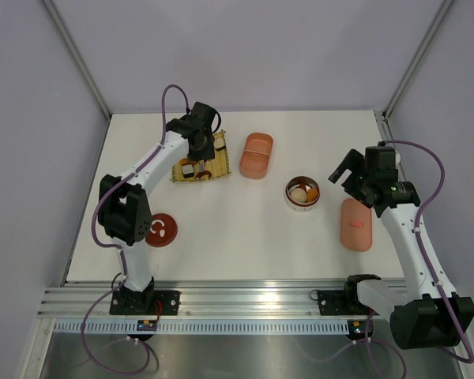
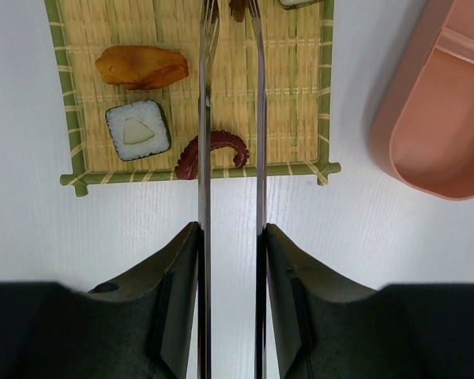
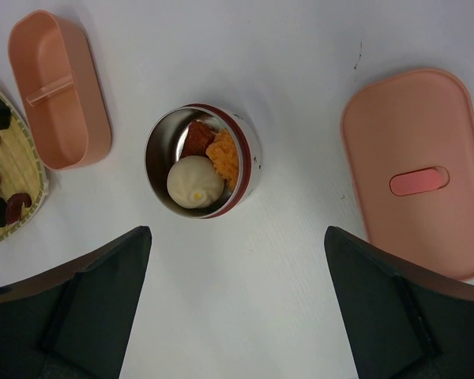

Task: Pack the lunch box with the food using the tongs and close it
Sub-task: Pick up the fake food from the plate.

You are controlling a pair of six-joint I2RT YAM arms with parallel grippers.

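The tongs (image 2: 204, 189) reach over the mat (image 2: 300, 95)
The left gripper (image 2: 231, 237) pinches the tongs partway closed above five food pieces (image 2: 138, 130). The right gripper (image 3: 237, 237) is spread wide and empty near one round tin (image 3: 249, 146) with three more, one lunch box (image 3: 59, 87) and one lid (image 3: 415, 170).

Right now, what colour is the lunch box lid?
The lid is pink; right wrist view.

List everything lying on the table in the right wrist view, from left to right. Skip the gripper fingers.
yellow woven mat → pink lunch box, open → round metal container → pink lid
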